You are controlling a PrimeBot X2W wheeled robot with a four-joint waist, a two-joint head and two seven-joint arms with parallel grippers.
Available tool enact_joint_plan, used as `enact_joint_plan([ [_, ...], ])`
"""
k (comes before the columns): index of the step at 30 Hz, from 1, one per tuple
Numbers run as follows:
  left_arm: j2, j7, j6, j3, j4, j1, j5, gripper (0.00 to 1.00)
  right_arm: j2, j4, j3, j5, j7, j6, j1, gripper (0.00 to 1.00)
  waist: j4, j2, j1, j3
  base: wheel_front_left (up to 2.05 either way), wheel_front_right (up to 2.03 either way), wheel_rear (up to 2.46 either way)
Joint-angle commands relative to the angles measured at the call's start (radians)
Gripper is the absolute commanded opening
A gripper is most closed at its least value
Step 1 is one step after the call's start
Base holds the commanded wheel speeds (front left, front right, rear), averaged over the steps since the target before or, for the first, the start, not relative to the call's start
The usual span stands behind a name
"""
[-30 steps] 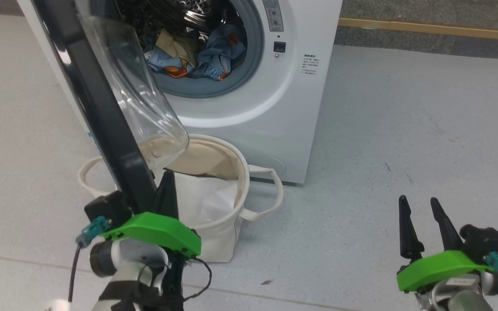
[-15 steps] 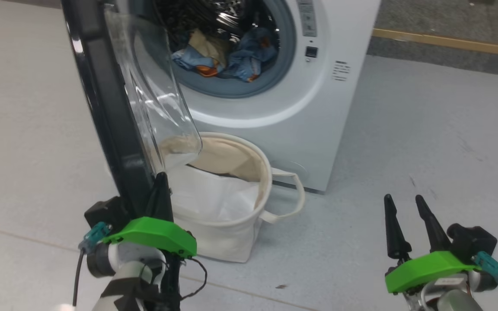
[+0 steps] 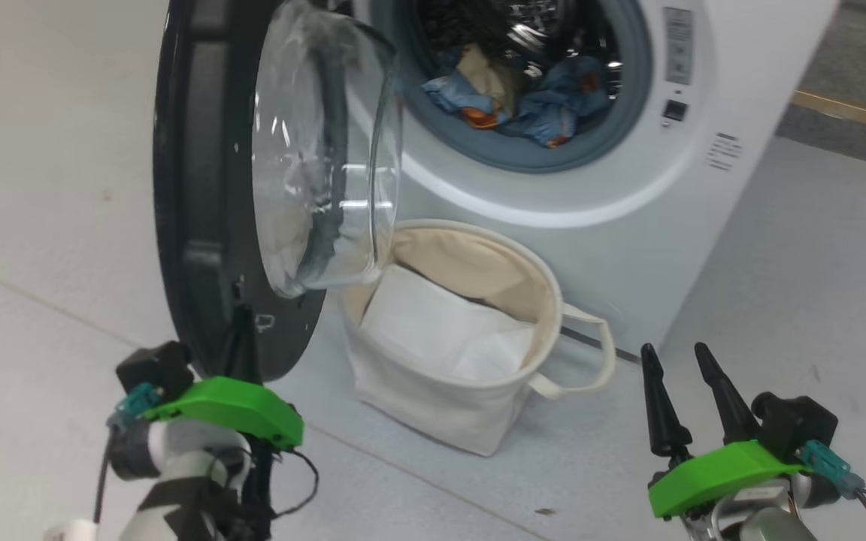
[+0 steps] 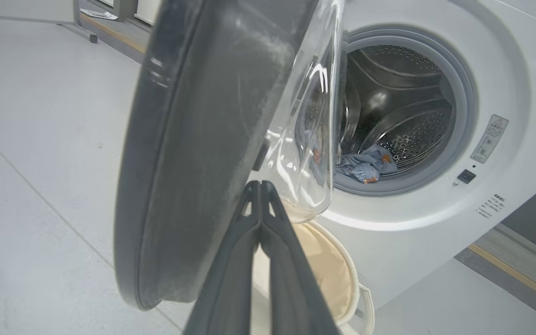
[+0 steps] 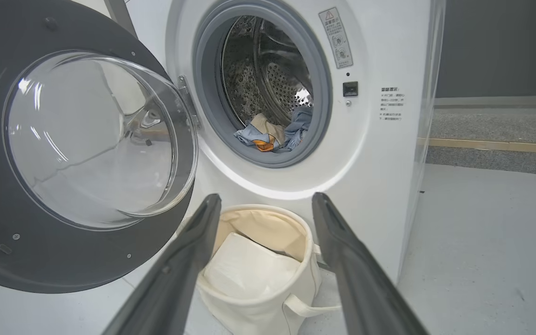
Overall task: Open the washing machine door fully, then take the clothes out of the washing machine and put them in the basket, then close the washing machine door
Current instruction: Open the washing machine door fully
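The left pincer (image 4: 259, 186) is pressed together by the open washing machine door (image 3: 192, 188). The right pincer (image 3: 673, 351) is spread wide. The clothes (image 3: 523, 98) lie inside the washing machine (image 3: 741, 90), with the basket (image 3: 433, 406) in front.

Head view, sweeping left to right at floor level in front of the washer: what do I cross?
left gripper → basket → right gripper. The washing machine door overlaps the left gripper, so it is left out.
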Motion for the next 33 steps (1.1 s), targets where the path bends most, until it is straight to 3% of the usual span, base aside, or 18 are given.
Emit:
enact_joint_plan([
  [1,0.033,-0.016,-0.008,0.047,-0.012,-0.072,0.003,0.00,-0.005,-0.037,0.021,-0.002,-0.012,0.001,-0.047,1.00,0.042,-0.0001,0.0000,0.016,0.00,0.00,0.00],
  [6,0.043,-0.040,-0.080,0.054,0.054,-0.132,-0.011,0.00,-0.018,-0.044,0.038,-0.006,-0.012,0.001,-0.063,1.00,0.087,-0.0001,0.0000,0.065,0.00,0.00,0.00],
  [11,0.044,-0.063,-0.122,0.093,0.112,-0.190,-0.030,0.00,-0.051,-0.040,0.058,-0.008,-0.005,0.001,-0.102,1.00,0.105,-0.0001,0.0000,0.132,0.00,0.00,0.00],
  [16,0.050,-0.072,-0.122,0.147,0.140,-0.222,-0.031,0.00,-0.066,-0.043,0.066,-0.007,0.001,0.001,-0.124,1.00,0.115,-0.0001,0.0000,0.170,0.00,0.00,0.00],
  [23,0.049,-0.074,-0.089,0.290,0.111,-0.240,0.015,0.00,-0.085,-0.046,0.091,-0.003,0.010,0.001,-0.157,1.00,0.130,-0.0001,0.0000,0.212,0.00,0.00,0.00],
  [33,0.018,-0.074,-0.127,0.385,0.118,-0.236,0.109,0.00,-0.094,0.000,0.146,0.028,0.008,0.001,-0.203,1.00,0.132,-0.0001,0.0000,0.195,0.00,0.00,0.00],
])
